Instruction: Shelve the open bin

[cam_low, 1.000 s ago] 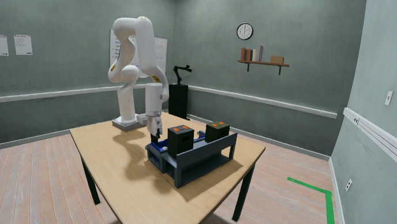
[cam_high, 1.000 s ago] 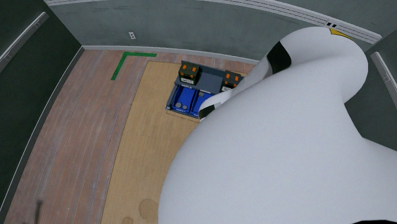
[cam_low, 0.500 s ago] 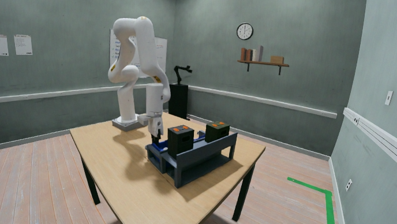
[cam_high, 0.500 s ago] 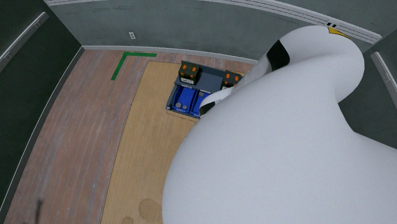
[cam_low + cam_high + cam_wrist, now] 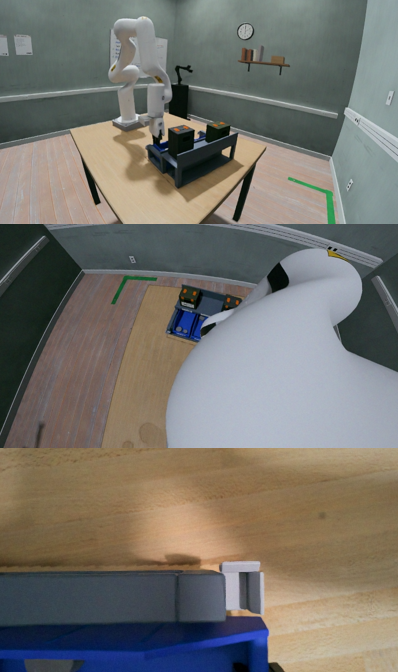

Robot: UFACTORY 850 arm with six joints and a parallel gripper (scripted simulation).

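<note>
My gripper [image 5: 157, 140] points straight down at the front of the grey shelf [image 5: 202, 150] [image 5: 209, 305] and is shut on a blue bin [image 5: 159, 146] [image 5: 150, 640] [image 5: 199, 330]. In the overhead view the arm hides the gripper and most of this bin. In the wrist view the bin lies along the bottom edge, right against the shelf's grey front lip [image 5: 100, 595] and close to a light grey end post [image 5: 242, 588]. A grey part [image 5: 50, 665] shows inside the bin. Another blue bin [image 5: 183, 323] with round grey parts sits beside it in the shelf.
Two dark boxes with orange spots [image 5: 189, 297] [image 5: 232, 302] [image 5: 180, 138] [image 5: 217, 130] stand on the shelf's top board. The shelf stands on a wooden table [image 5: 115, 173] [image 5: 200, 508]. The arm's base [image 5: 125, 122] is at the middle of the table's far edge.
</note>
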